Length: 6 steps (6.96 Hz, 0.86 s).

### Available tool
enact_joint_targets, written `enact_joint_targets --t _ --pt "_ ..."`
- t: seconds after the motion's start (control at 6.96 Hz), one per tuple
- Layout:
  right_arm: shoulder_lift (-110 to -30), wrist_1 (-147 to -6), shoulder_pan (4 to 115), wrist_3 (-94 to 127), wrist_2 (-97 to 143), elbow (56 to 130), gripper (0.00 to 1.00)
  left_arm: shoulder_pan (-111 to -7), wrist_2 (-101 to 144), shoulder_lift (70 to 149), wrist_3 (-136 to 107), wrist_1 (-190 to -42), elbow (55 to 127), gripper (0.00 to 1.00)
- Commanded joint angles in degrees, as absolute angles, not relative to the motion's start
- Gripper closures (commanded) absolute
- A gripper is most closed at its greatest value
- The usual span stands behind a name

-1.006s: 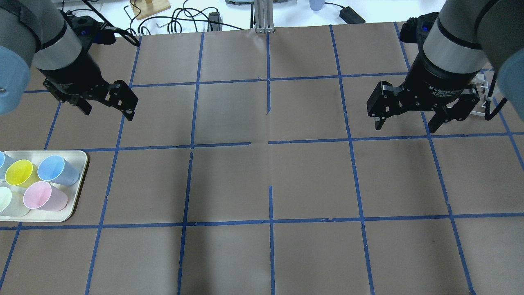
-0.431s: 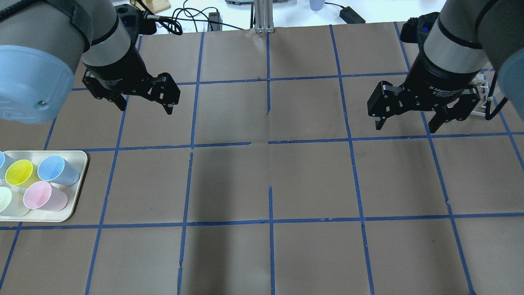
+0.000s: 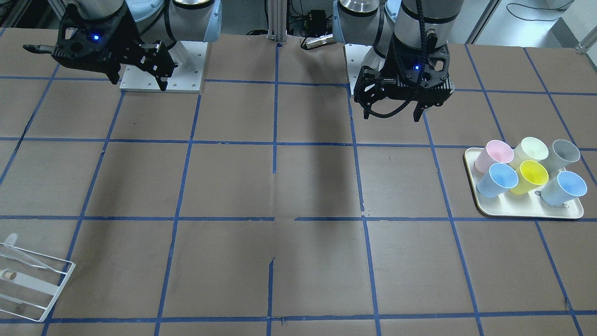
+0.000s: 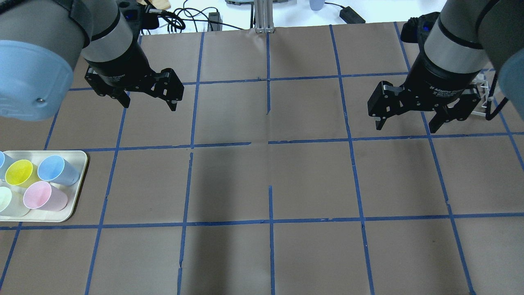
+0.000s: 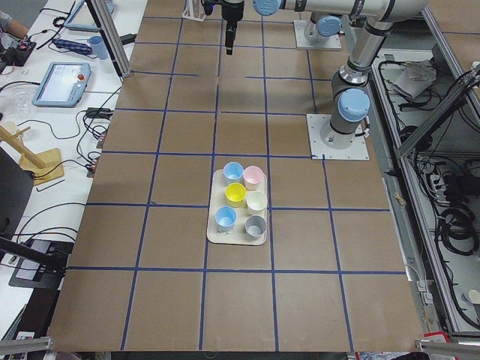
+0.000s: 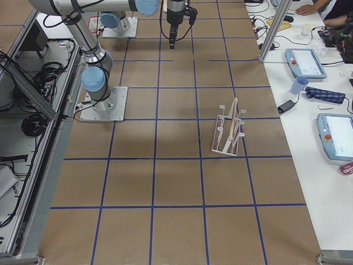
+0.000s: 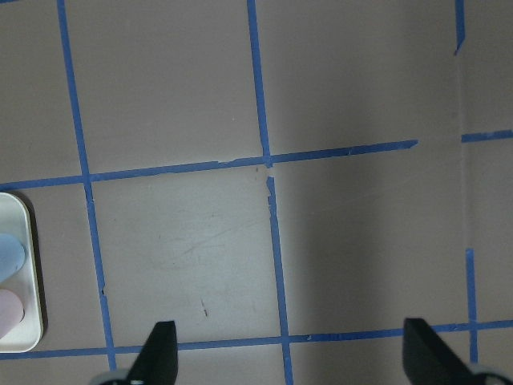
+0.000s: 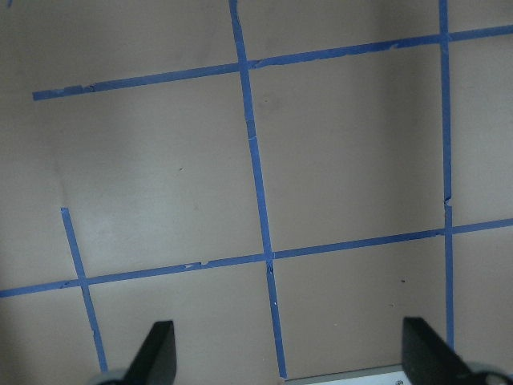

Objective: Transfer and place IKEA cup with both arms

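Left pincer hangs open over blue-taped table.

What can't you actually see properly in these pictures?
- Overhead view: the tray runs off the left edge, cutting off several cups.
- Overhead view: the rack is mostly hidden behind the right arm.
- Left wrist view: only slivers of two cups show at the left edge.

Black fingers spread wide above brown table crossed by blue tape lines.
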State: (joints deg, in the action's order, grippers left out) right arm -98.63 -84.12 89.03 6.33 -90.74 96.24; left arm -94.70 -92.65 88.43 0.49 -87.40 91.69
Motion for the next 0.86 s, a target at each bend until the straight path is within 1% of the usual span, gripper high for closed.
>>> enact_joint_targets --t 0.0,0.72 --pt "-98.6 -84.1 89.0 6.3 -90.9 96.2 0.0 -94.4 -90.1 88.1 -2.7 -87.4 91.8 0.0" --pt "-98.8 -84.1 89.1 6.3 -90.4 96.3 0.0 -94.2 -91.0 88.2 -5.3 -86.9 91.8 0.0"
